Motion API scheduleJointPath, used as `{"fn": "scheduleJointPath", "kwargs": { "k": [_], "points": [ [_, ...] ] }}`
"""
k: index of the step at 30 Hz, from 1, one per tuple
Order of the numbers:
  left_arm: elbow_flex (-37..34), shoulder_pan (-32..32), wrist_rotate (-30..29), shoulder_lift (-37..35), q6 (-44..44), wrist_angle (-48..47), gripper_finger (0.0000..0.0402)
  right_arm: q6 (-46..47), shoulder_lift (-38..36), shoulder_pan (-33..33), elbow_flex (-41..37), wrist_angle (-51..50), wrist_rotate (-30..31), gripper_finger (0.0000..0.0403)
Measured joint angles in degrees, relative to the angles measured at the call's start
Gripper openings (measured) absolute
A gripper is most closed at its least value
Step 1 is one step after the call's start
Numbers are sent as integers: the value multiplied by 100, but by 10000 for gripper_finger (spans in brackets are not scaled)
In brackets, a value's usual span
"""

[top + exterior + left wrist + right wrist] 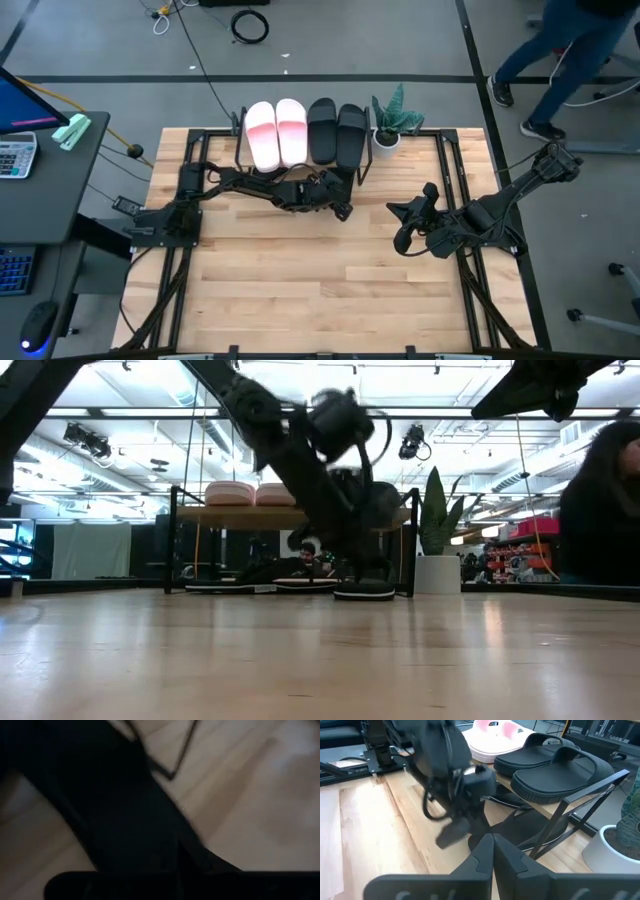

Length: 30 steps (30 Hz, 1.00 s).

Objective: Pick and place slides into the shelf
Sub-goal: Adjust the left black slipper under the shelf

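Bare planks are lying open across the near half of the table (330, 290), with nothing standing between the arms and the near edge. Along the far edge the shelf (243, 152) is sitting, its top board carrying two pink slides (276, 133) and two black slides (336, 130) side by side. A thin black flip-flop (364, 590) is lying on the table by the shelf's right front leg, and others are lying flat under the board (240, 585). The left gripper (335, 198) is reaching low at the shelf front over that flip-flop; whether its fingers are gripping it cannot be told. The right gripper (492, 840) is waiting well right of the shelf, fingers pressed together and holding nothing. A potted plant (390, 120) is crowding the shelf's right end.
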Motion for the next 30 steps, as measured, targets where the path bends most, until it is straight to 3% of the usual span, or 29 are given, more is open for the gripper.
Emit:
{"fn": "scheduleJointPath", "kwargs": {
  "k": [6, 11, 17, 21, 24, 30],
  "points": [
    [14, -62, 670, -687, 188, -825, 5, 50, -1, 1, 0, -11, -2, 12],
    [14, -209, 650, -1080, 60, -2214, 11, -55, 0, 1, 0, -25, 0, 13],
    [-43, -546, -297, -1069, -1383, -3935, 4, -63, -2, 1, 0, -48, 0, 12],
    [-365, -921, -863, -1048, -2231, -4090, 12, -66, 0, 1, 0, -64, -2, 13],
    [-525, -1103, -961, -1049, -2954, -4135, 11, -66, -2, 1, 0, -64, -2, 13],
    [-1066, -1426, -1807, -1067, -4888, -4123, 4, -52, -1, 1, 0, -59, -2, 13]
  ]
}}
